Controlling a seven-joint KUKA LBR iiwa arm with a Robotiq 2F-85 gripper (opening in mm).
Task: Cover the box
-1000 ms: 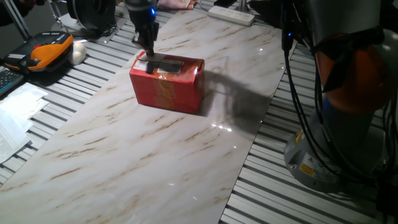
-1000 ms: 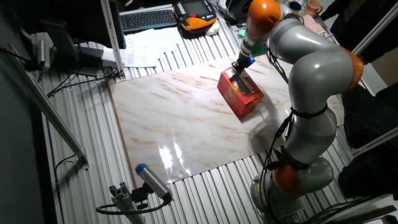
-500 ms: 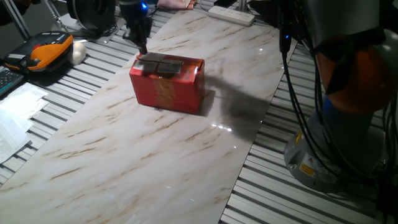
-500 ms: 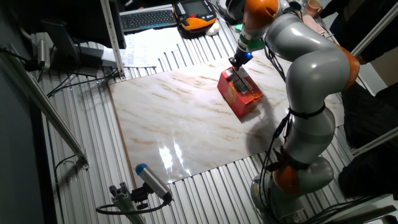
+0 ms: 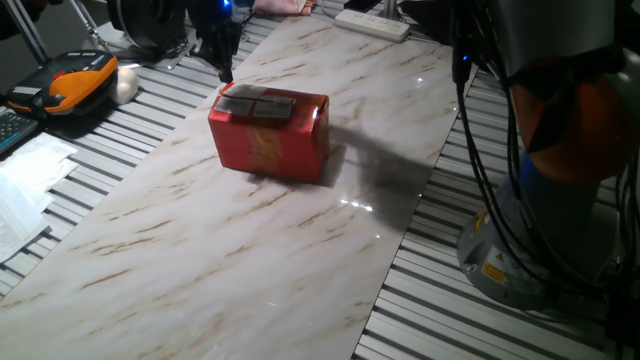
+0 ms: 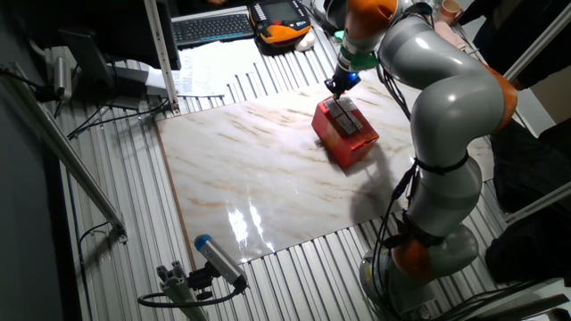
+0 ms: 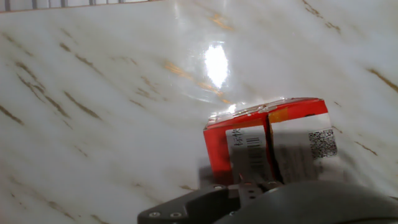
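One fixed view sits low and near the white marble tabletop point(image 5: 300, 250). The other looks down from high. The hand view is very close. All share the small red cardboard box point(image 5: 270, 135) point(image 6: 344, 134) point(image 7: 267, 140).

Robotics lab bench. Marble-pattern slab point(image 6: 250, 178) on a slatted aluminium worktop point(image 5: 520, 320), grey-and-orange jointed robot arm point(image 6: 446, 98) with loose black cables point(image 5: 490, 190). Black keyboard point(image 6: 210, 27), white power strip point(image 5: 372, 24) and orange-black handheld controller point(image 5: 75, 80) sit around the edges.

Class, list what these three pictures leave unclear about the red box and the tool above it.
- Tool open or shut: too small and dark in both fixed views; hand view shows only its housing.
- Box contents: top flaps lie over them in every view.
- Box lower end: hidden by the tool housing in the hand view.
- Label print: blurred, unreadable.
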